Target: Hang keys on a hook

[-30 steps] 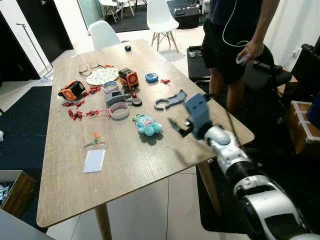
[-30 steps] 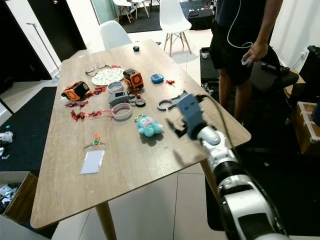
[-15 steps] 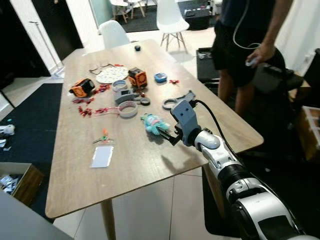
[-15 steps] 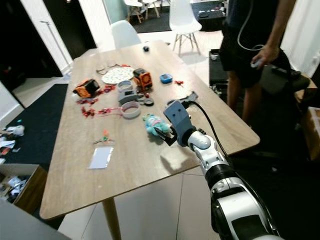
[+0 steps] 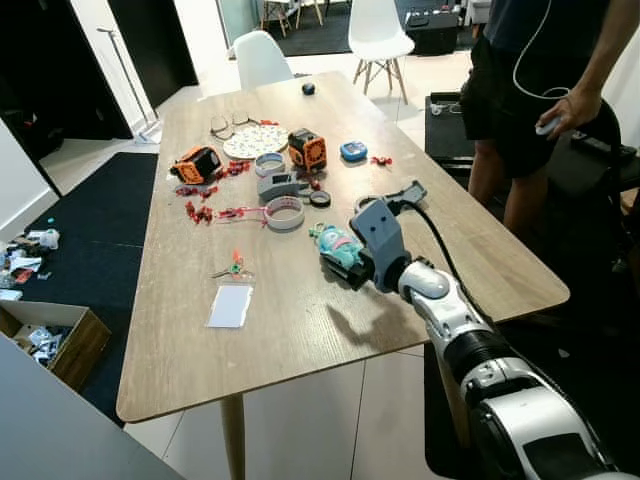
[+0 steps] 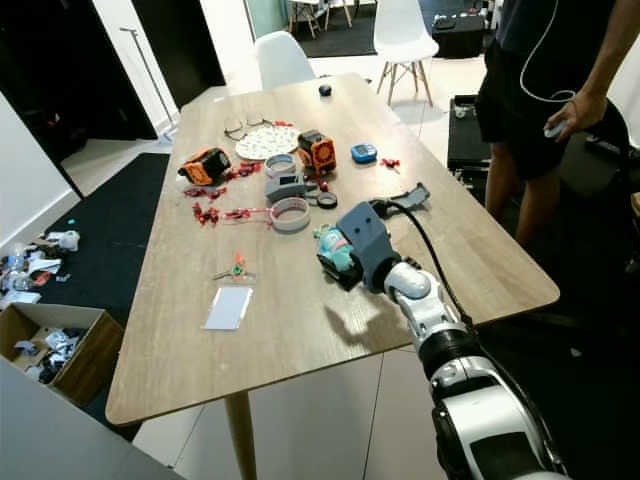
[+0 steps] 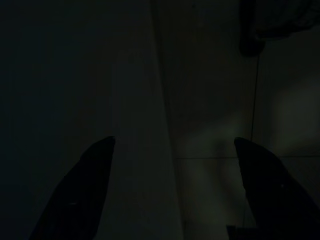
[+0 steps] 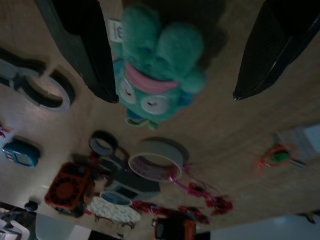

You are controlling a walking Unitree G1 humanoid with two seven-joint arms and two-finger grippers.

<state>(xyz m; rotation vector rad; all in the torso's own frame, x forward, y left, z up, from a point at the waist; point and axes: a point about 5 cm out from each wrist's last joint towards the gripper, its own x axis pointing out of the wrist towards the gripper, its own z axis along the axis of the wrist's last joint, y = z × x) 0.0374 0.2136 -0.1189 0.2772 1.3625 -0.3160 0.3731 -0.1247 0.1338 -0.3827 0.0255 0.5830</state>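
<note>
over the wooden table [image 5: 300, 330], right gripper [image 8: 170, 75] jaws spread around teal plush toy [image 8: 157, 70], left gripper [image 7: 175, 190] jaws apart

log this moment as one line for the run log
right gripper: open over teal plush keychain | left gripper: idle, open | keychain: on table, ungrasped

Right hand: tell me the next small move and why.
Probably lower the right hand a little further and close it on the teal plush keychain. In the right wrist view its two black fingers stand open on either side of the plush, which lies on the wooden table, so it looks lined up but not yet gripped. The left hand hangs idle.
</note>
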